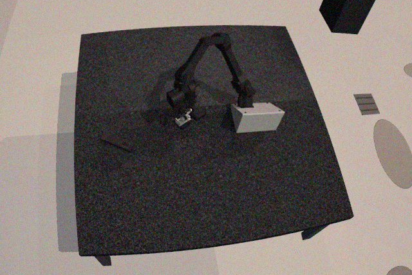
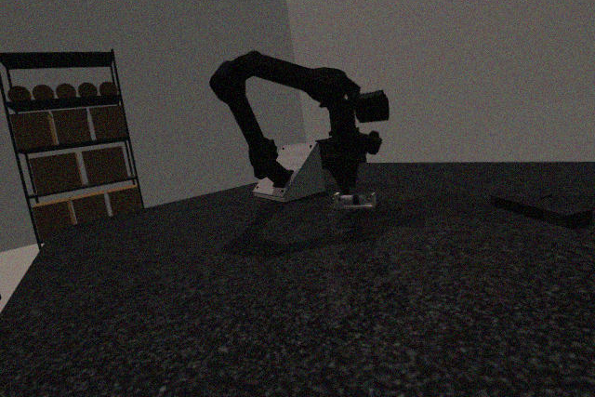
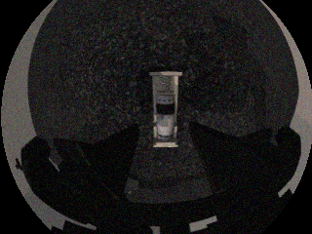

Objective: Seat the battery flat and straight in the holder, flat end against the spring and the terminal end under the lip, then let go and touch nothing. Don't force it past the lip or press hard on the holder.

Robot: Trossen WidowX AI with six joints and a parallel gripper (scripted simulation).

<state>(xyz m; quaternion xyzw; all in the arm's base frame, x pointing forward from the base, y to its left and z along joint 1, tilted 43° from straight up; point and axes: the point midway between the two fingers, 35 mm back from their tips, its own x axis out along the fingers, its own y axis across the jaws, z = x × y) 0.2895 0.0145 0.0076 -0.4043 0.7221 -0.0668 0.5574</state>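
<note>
On the dark speckled table [image 1: 199, 181], the holder [image 3: 166, 111] cradles the battery [image 3: 166, 109]; at its 6 o'clock, the tool [image 3: 166, 156] is spread apart, gripping nothing.

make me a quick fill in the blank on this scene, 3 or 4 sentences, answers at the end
1. The battery lies inside the pale ____.
2. The gripper is ____, its fingers spread to either side of the holder.
3. The arm's base is mounted on a light-coloured ____ on the table.
4. In the exterior view, a rack of ____ stands against the wall on the left.

Missing words: holder; open; block; shelves
</note>
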